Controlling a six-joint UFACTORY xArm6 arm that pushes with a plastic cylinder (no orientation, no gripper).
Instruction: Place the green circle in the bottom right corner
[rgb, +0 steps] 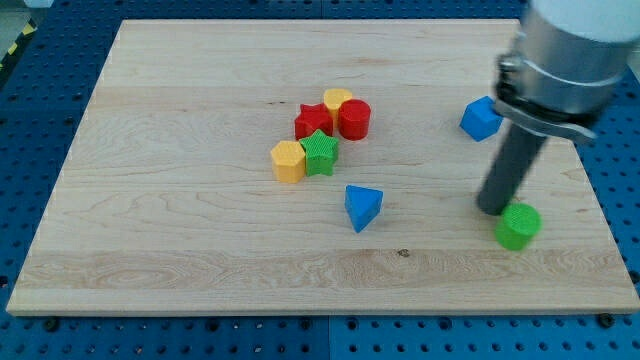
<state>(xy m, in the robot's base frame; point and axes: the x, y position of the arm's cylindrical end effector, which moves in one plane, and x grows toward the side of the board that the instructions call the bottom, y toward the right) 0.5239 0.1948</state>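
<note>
The surface (180, 240) is pale wood with fine grain streaks. On it sit a green circle (519, 226), green star (320, 153), red star (312, 121), red cylinder (354, 119), two yellow blocks (288, 161) (337, 98) and two blue blocks (362, 206) (481, 118). My tip (492, 209) is dark grey.

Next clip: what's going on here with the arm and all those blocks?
A rod-tipped arm is pushing the green circle toward the board's bottom right corner. My tip sits just up and to the view's left of the circle, right beside it; contact can't be confirmed. The circle is near the right edge but not yet in the corner. Elsewhere lie a blue cube, a blue triangle, and a central cluster: red star, red cylinder, green star, two yellow blocks.
</note>
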